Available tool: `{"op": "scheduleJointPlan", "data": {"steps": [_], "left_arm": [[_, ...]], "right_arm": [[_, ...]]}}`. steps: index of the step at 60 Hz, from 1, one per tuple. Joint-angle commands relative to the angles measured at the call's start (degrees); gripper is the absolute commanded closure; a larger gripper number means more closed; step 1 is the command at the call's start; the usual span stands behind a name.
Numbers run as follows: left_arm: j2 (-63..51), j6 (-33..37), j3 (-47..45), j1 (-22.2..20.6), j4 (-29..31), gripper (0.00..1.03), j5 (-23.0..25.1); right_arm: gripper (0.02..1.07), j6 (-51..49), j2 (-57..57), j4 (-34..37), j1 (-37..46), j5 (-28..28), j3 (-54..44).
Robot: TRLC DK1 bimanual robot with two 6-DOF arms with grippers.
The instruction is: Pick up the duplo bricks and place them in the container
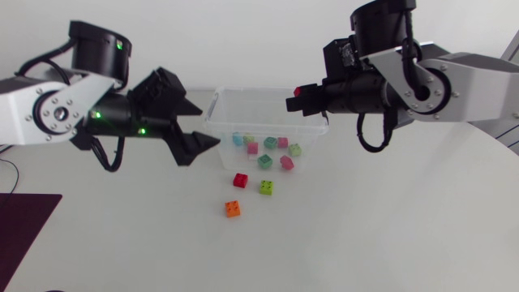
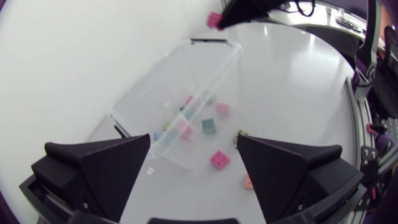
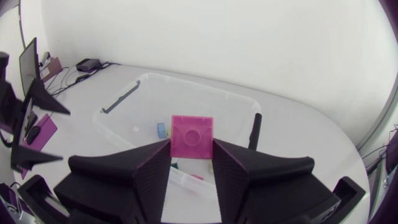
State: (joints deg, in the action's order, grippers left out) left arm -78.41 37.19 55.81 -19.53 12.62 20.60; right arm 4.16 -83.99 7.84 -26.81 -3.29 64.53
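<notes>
Pink brick point(image 3: 191, 135) pinched in right gripper point(image 3: 191, 148), 1 finger flat on each of 2 opposite sides. Jaws closed down to brick width, nothing else between them. Square face with a round mark in its middle turned toward the wrist cam. In head view, held in the air over the right end of the container point(image 1: 212, 109), no contact with the rim visible. Same from the left wrist view: brick at the tip of the right gripper, over the container's far end.

Left gripper point(image 1: 201, 152) wide open, empty. Hovering off the table point(image 1: 389, 227) just beside the container's left end, fingertips aimed at it, not touching. Between its fingers in the wrist view: the container's near end, lower down, clear of both.

Container clear plastic, upright, open top. Several small bricks point(image 1: 264, 161) showing through its wall: blue, teal, pink, green. Exact count hard to call.

3 more loose on the white table in front of the container: red brick point(image 1: 241, 180) and green brick point(image 1: 266, 187) side by side, near but apart; orange brick point(image 1: 233, 208) further out, just past the red. All 3 well apart from both grippers.
</notes>
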Motion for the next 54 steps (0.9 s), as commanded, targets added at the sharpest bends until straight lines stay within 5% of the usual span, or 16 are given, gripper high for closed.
{"op": "scheduleJointPlan", "data": {"steps": [1, 14, 18, 22, 26, 46, 54], "left_arm": [[0.45, 5.88, -5.80, -2.09, 1.35, 0.05, 0.49], [-5.96, 9.57, -10.64, -7.98, 1.18, 0.05, -0.56], [-8.51, 9.74, -10.37, -8.68, 0.82, 0.05, -1.44], [-11.68, 10.18, -9.41, -9.12, 0.74, 0.05, -2.06], [-13.61, 10.18, -8.79, -9.65, 0.74, 0.06, -3.37], [-22.05, 9.83, -5.01, -10.35, -0.85, 0.08, -6.19], [-26.44, 8.51, -2.64, -10.71, -1.02, 0.17, -6.80]], "right_arm": [[0.76, -1.44, -3.73, -2.65, 0.35, -0.75, 2.00], [0.67, -2.85, -12.69, -5.02, 1.14, -3.21, 8.33], [0.53, -2.85, -14.54, -4.94, 1.50, -3.74, 10.00], [0.22, -2.85, -15.42, -4.32, 1.67, -4.62, 11.40], [0.11, -2.67, -14.45, -3.88, 1.58, -4.80, 11.49], [0.10, -2.32, 3.21, -0.98, -0.88, -4.71, -1.87], [0.10, -0.74, 10.25, 0.78, -3.08, -4.09, -9.78]]}}
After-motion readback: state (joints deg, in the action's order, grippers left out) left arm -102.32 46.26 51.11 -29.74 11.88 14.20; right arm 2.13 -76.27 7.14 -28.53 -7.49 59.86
